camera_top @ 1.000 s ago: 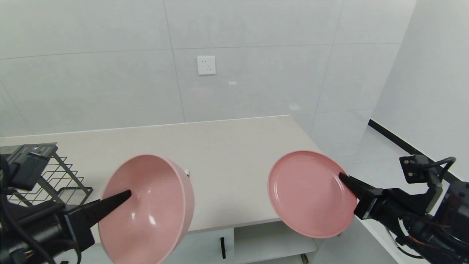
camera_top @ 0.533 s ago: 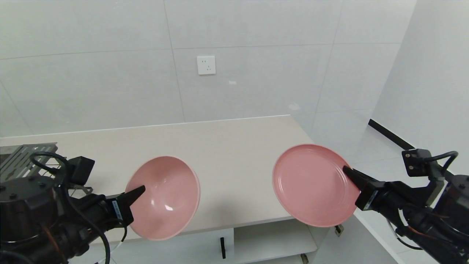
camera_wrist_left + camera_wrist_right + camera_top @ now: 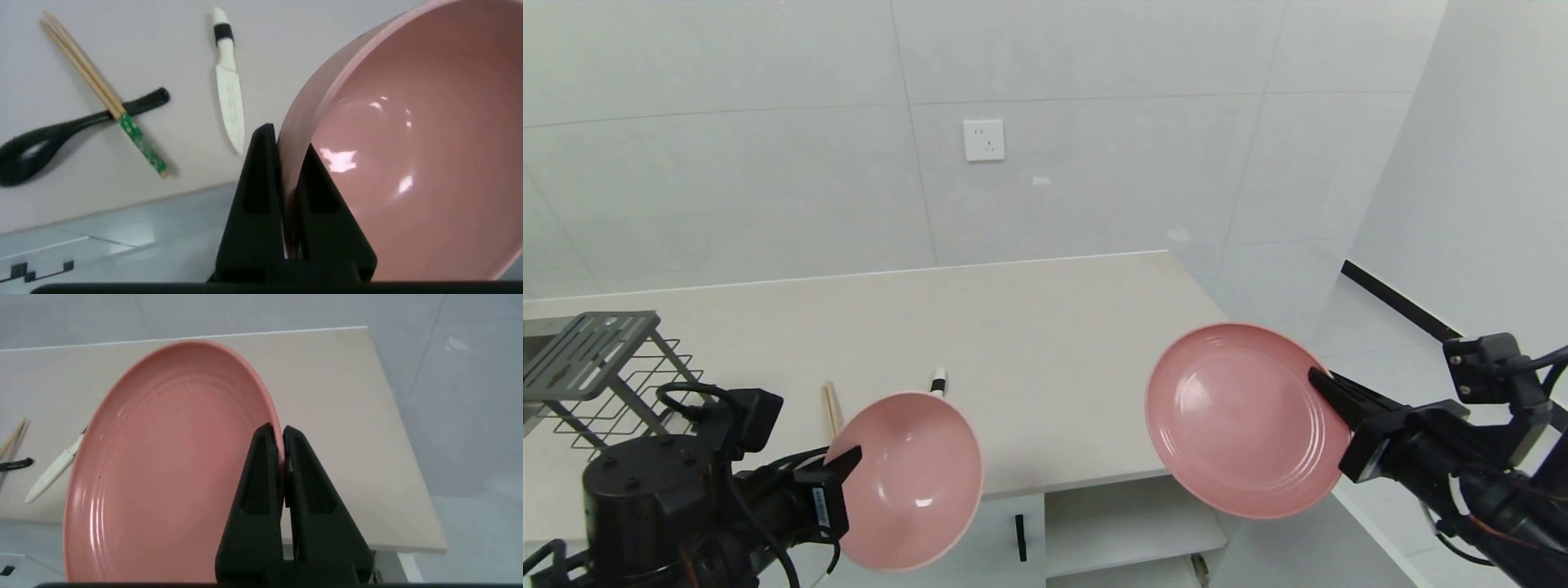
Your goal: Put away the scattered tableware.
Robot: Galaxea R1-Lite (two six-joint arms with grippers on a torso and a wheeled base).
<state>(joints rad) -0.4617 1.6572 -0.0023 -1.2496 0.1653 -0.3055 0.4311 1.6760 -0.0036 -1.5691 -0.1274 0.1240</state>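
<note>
Gripping, left: the left gripper was clamped on the rim of the pink bowl. It held the bowl tipped on edge just off the near edge of the table, hollow facing the head camera.
Gripping, right: the right gripper was pinched shut on the rim of the pink plate. The plate stood almost upright in the air off the table's near right corner, face turned toward the head camera.
Rack: a wire dish rack stood at the table's left end, to the far left of the bowl and well apart from the plate.
Nearer arm: the left, by a wide margin. If the rack was the goal, the bowl probably needed only a short carry left and away, while the plate had the whole tabletop to cross.
Loose pieces: chopsticks, a black spoon and a small knife lay on the table just beyond the bowl. The chopsticks crossed the spoon's handle, and the chopsticks and knife ran roughly near to far.
Risk, as judged: both dishes hung by thin rim grips, so a quick swing could twist them loose.
</note>
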